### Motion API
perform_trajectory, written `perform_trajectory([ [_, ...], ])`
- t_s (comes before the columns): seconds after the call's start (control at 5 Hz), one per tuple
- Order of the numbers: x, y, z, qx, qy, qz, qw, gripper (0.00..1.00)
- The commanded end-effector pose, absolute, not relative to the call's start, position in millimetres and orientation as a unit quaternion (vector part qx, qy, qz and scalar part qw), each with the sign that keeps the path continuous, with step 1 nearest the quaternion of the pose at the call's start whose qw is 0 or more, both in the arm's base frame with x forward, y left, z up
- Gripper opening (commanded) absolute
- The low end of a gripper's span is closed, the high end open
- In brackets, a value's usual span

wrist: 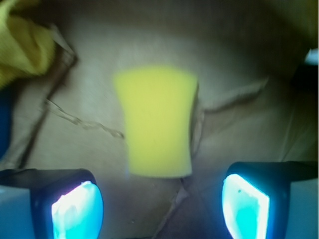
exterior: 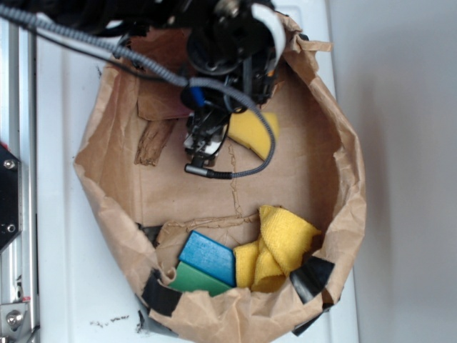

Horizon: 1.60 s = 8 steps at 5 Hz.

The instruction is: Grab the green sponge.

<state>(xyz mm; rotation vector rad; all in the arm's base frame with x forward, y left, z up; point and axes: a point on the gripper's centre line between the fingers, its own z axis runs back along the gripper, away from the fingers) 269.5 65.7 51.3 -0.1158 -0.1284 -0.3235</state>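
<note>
A yellow-green sponge (wrist: 157, 122) with a waisted shape lies flat on the brown paper floor of the bag, just ahead of my gripper (wrist: 162, 199) and centred between its fingers. In the exterior view the same sponge (exterior: 253, 133) looks yellow and sits just right of my gripper (exterior: 201, 151), partly under the black wrist. The gripper is open and empty, with both cyan-lit pads (wrist: 79, 211) wide apart and above the paper. A flat green piece (exterior: 194, 279) lies at the bag's near end, partly under a blue block (exterior: 209, 256).
Everything lies inside a crumpled brown paper bag (exterior: 348, 193) with raised walls on a white surface. A yellow cloth (exterior: 280, 246) is bunched at the near right beside the blue block. A torn cardboard strip (exterior: 153, 141) lies left of the gripper. A grey cable (exterior: 250, 168) loops under the wrist.
</note>
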Motion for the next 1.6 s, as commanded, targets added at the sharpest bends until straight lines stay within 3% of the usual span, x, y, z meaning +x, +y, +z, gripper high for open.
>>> perform_trajectory([
  [0.0,300,53,54,-0.027,-0.091,-0.151,0.984,1.00],
  [0.2,315,56,40,-0.016,-0.085,-0.141,0.986,1.00],
  [0.6,314,57,15,0.009,-0.104,-0.152,0.983,1.00],
  [0.8,313,55,21,-0.011,-0.104,-0.145,0.984,0.00],
  [1.0,299,55,45,-0.035,-0.103,-0.146,0.983,0.00],
  [1.4,263,46,130,-0.071,-0.113,-0.093,0.987,0.00],
])
